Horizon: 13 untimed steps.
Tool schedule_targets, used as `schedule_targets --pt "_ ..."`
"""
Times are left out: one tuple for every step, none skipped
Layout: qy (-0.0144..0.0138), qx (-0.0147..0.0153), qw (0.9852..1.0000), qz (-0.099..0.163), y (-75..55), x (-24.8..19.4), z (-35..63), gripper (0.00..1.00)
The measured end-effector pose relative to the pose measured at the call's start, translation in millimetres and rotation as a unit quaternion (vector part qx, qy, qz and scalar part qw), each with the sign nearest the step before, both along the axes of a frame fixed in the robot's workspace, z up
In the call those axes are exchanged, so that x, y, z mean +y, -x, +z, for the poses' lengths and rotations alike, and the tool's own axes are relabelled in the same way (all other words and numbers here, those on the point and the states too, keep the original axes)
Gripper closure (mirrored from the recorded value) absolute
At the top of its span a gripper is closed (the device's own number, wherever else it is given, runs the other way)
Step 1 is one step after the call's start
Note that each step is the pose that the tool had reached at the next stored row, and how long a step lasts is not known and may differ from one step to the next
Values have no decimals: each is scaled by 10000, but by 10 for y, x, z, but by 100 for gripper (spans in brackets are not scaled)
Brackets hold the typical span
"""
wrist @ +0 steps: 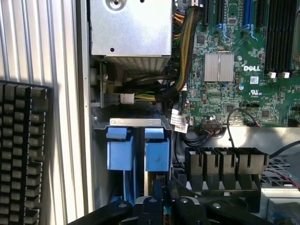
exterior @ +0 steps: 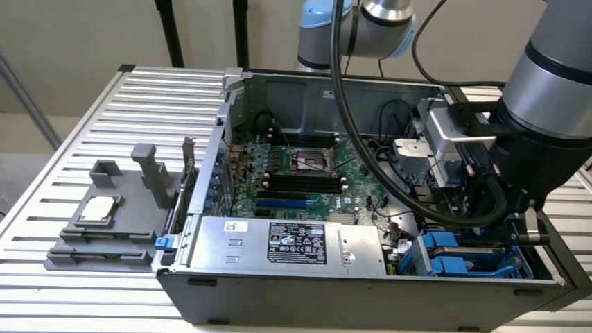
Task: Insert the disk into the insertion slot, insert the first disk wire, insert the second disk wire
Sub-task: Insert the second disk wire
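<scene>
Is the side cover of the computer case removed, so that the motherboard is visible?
Yes, the computer case lies open and the green motherboard inside is plainly seen in the exterior view.

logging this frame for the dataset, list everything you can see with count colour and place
pc case: 1, dark grey, open, on the slatted table
table: 1, silver slats
motherboard: 1, green, on the case floor
power supply: 1, silver with a black label, at the case's near wall
drive cage: 1, grey metal, beside the power supply
blue carriers: 2, side by side in the cage
wire bundle: 1, yellow and black, between supply and motherboard
fixture: 1, grey, on the table at the exterior view's left, holding a silver chip
keyboard: 1, black, outside the case
arm: 1, silver and black, above the cage
gripper: 1, black, just above the carriers
</scene>
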State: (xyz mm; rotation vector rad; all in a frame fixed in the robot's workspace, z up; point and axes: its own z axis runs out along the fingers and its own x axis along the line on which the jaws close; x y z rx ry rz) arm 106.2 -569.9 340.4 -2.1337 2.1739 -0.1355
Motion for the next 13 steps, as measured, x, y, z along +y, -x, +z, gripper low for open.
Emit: schedule_targets --pt "-2 0 10000 6 -1 0 -1 84" --pt "-3 0 10000 13 -2 0 -3 84" --pt "-5 0 10000 20 -2 0 -5 84" --pt "-7 0 10000 28 -2 -1 -9 84" --pt "-8 -1 10000 36 -3 0 -13 84" --pt "-10 -2 10000 45 -3 0 -18 84" --pt "-11 -3 10000 54 -3 0 -24 84" --pt "-12 -4 10000 62 -3 0 -28 84" --pt "-13 -5 10000 71 -3 0 -32 84" --pt "-14 -6 10000 80 -3 0 -37 84" --pt "-16 -7 10000 88 -3 0 -42 84" --pt "-17 -8 10000 98 -3 0 -47 84" --pt "-19 -9 9999 107 -3 0 -52 84"
